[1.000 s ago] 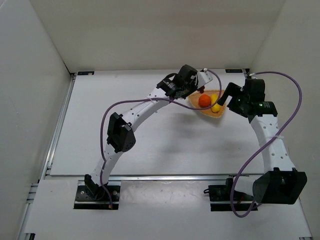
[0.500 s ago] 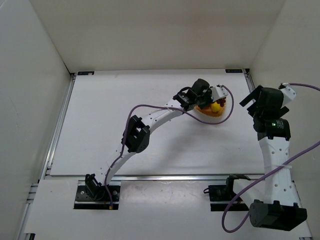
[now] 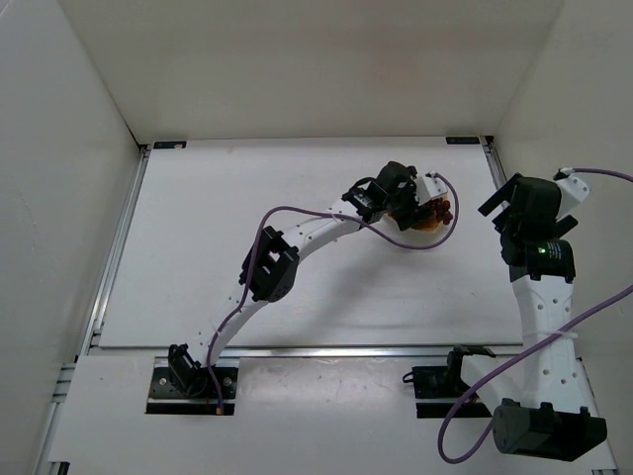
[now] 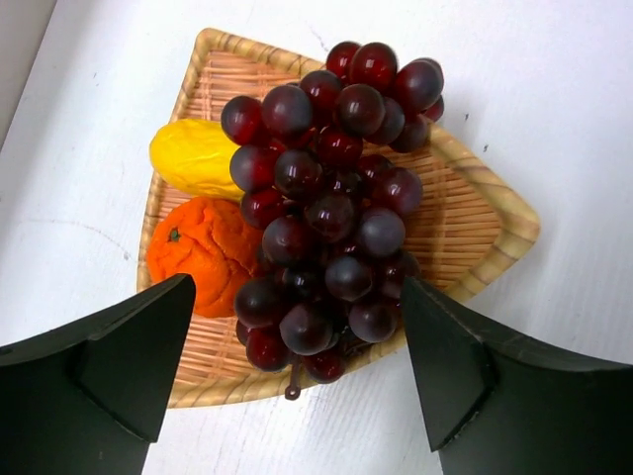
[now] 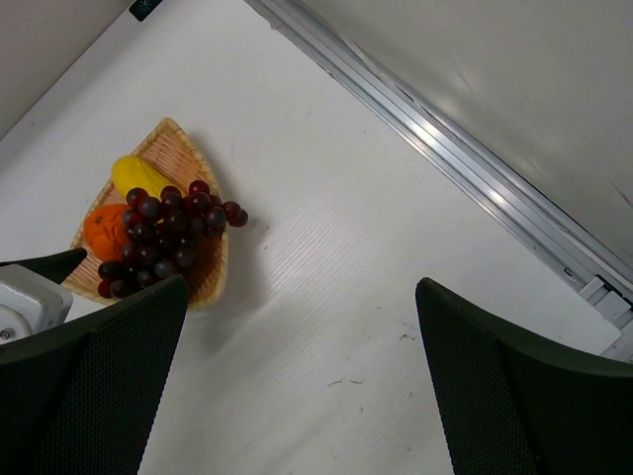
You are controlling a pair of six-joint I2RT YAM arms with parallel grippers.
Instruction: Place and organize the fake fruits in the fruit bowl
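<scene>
White tabletop (image 3: 247, 218): left gripper (image 4: 297, 285) had just let go, jaws wide, dark purple-red grape bunch (image 4: 326, 208) lay in tan woven basket (image 4: 487, 213) beside round orange ball (image 4: 198, 252) & yellow oblong fruit (image 4: 193, 158), so task prob. done.

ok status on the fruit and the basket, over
Left tool open over grape bunch, holding nothing. Right tool open, empty. Orange and yellow fruit beside it in woven basket; bunch overhangs rim. No obstruction seen.
</scene>
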